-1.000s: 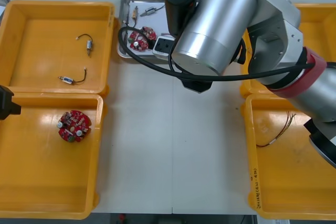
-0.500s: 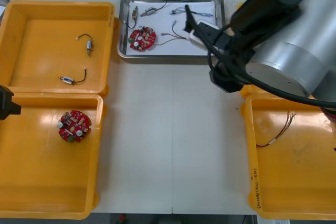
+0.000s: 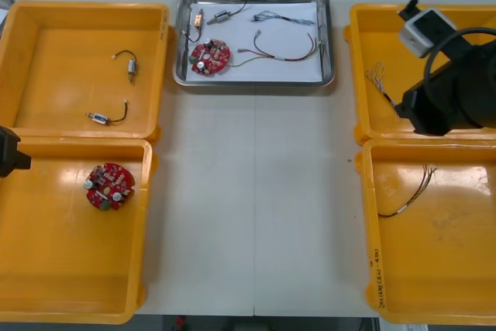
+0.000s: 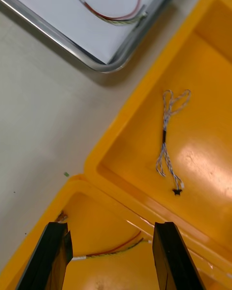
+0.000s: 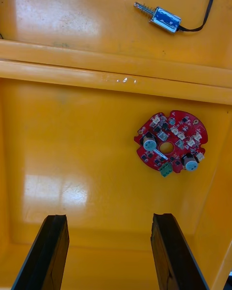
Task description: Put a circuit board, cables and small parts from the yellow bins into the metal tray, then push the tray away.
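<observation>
Worktop [image 3: 256,207]: light surface with yellow bins at 9 and 3 o'clock and the tray at 12 o'clock.
Metal tray [image 3: 332,44]: white inside, sitting between the two far bins, just beside each.
Tray circuit board [image 3: 210,56]: round and red, lying flat at 8 o'clock inside the metal tray.
Tray cables: a red and yellow cable [image 3: 283,44] curls at 4 o'clock in the tray, and a twisted blue and white cable [image 3: 280,15] lies at 1 o'clock.
Tray parts: small metal parts [image 3: 221,15] with black leads at 11 o'clock in the tray.
Right arm [image 3: 453,98]: at 3 o'clock over the worktop, above the two right bins.
Right claw [image 4: 113,258]: fingers spread with nothing between them, hovering over the wall shared by the two right bins.
Right far bin [image 3: 387,36]: holds a loose twisted cable [image 4: 169,135] at its 9 o'clock, beyond the claw's fingertips.
Right near bin [image 3: 434,269]: a thin red and yellow wire [image 3: 411,195] lies at its 11 o'clock, under the claw in the right wrist view.
Left claw [image 5: 111,254]: fingers spread and empty, above the left near bin at 9 o'clock on the worktop.
Left near bin [image 3: 62,261]: a second circuit board [image 3: 108,185] lies flat at its 1 o'clock, well ahead of the left fingertips.
Left far bin [image 3: 85,5]: two metal parts on black cables, one [image 3: 128,63] near its centre and the other [image 3: 105,116] at 6 o'clock.
</observation>
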